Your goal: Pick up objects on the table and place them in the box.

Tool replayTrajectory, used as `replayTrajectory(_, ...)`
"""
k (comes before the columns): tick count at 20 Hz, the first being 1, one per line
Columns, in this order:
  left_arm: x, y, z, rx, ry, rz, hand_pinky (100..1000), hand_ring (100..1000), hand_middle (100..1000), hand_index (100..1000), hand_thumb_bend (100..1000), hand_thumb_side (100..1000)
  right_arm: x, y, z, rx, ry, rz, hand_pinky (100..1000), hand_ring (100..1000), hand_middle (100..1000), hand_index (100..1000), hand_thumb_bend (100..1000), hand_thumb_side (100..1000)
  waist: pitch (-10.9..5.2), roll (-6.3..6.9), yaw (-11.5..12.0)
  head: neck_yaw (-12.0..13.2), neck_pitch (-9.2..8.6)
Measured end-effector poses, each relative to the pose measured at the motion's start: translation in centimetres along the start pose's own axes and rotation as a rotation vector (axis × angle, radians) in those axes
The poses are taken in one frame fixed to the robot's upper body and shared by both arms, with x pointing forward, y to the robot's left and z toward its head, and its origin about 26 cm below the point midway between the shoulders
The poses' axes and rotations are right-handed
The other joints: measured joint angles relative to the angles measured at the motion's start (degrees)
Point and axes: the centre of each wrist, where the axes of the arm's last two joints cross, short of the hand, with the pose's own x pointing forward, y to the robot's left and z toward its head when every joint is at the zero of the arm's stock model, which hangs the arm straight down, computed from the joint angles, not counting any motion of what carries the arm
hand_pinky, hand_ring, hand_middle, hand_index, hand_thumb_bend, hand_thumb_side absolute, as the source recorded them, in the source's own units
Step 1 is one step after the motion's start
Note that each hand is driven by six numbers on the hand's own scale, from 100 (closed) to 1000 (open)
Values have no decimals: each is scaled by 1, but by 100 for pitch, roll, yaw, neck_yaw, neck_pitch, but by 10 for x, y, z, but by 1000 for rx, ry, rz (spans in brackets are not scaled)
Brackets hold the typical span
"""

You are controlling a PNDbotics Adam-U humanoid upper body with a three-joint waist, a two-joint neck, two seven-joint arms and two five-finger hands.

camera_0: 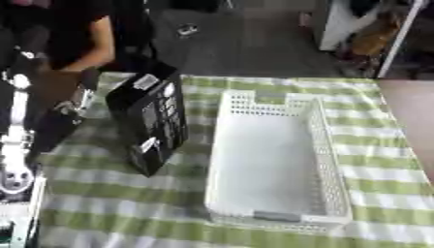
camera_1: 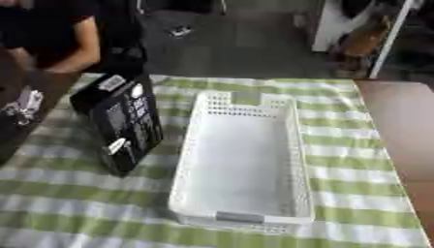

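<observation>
A: Nearest us is the white basket (camera_1: 241, 167), a long perforated tray lying on the green-and-white checked cloth (camera_1: 76, 189). Its short front wall faces the camera, and nothing shows inside it.

B: And the thing to be picked up?

A: A black box (camera_0: 151, 123) with white labels and print. It stands upright just left of the basket, its lower end on the cloth near the basket's left wall and its top straight above its base. I cannot tell whether it touches the basket.

B: Where is the left robot hand?

A: Only the left arm (camera_0: 15, 145) is clear, a silver and black column along the left edge of the left eye view. A dark shape sits between it and the box, but I cannot tell whether that is the robot hand, nor how its fingers stand. The right robot hand shows in neither view.

B: What lies around all this?

A: The brown tabletop (camera_1: 398, 131) runs bare along the cloth's right side.
</observation>
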Motion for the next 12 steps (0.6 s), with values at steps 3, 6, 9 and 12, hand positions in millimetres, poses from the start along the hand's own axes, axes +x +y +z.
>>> replayTrajectory(3,0,0,0,0,0,0,892,941,979,977,1000,733,0,0,0,0,0,0,754,810,850,964,100,745,0,0,0,0,0)
replayTrajectory(6,0,0,0,0,0,0,891,941,980,978,1000,731,0,0,0,0,0,0,754,810,850,964,100,745,0,0,0,0,0)
replayTrajectory(9,0,0,0,0,0,0,891,941,980,978,1000,730,0,0,0,0,0,0,754,810,850,964,100,745,0,0,0,1,0)
replayTrajectory(12,0,0,0,0,0,0,891,941,980,978,1000,728,0,0,0,0,0,0,754,810,850,963,100,745,0,0,0,1,0)
